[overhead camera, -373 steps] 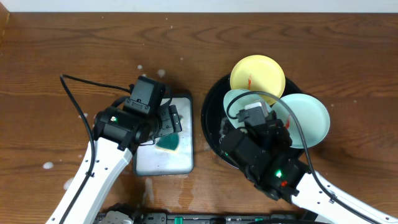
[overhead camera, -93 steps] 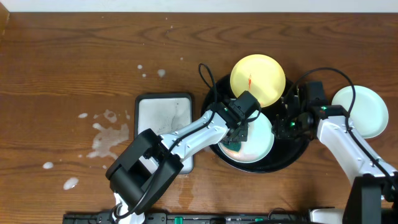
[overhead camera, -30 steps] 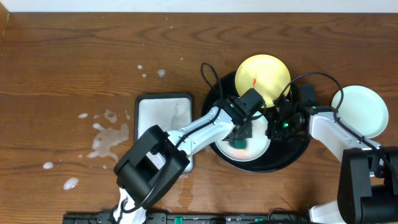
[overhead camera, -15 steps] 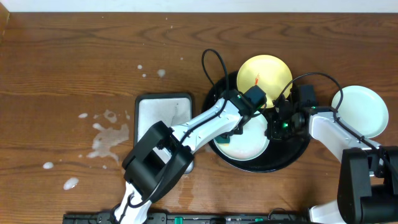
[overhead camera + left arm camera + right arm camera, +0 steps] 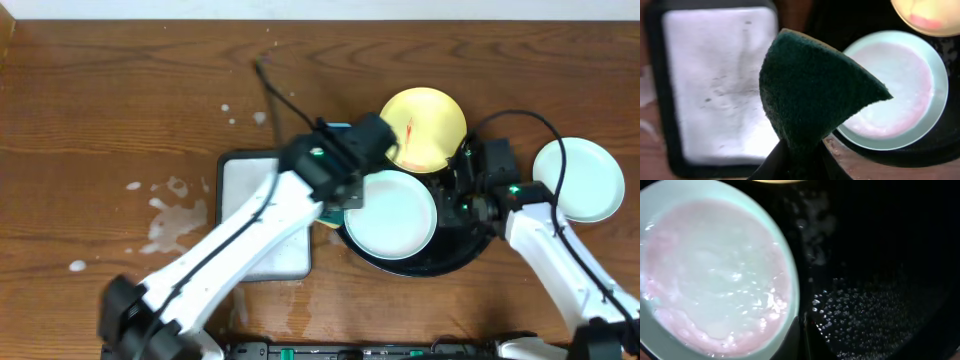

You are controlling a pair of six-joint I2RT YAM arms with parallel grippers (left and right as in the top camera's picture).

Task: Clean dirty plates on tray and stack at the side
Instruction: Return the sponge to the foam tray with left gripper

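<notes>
A pale mint plate [image 5: 392,212] with a wet pinkish film [image 5: 715,270] lies in the black tray [image 5: 458,252]. A yellow plate [image 5: 424,130] with a red smear leans on the tray's far rim. A second mint plate [image 5: 578,180] sits on the table to the right. My left gripper [image 5: 338,205] is shut on a dark green sponge [image 5: 815,95], held over the gap between the white tray and the black tray, off the plate. My right gripper [image 5: 803,330] is shut, its tips right at the wet plate's right rim [image 5: 458,200].
A white rectangular tray [image 5: 262,215] lies just left of the black tray, under my left arm. Water splashes [image 5: 170,215] spot the wooden table further left. Droplets cover the black tray's floor [image 5: 880,305].
My left arm has pulled the sponge off the mint plate and back to the left, leaving the plate uncovered. The right gripper has come down to the plate's rim.
</notes>
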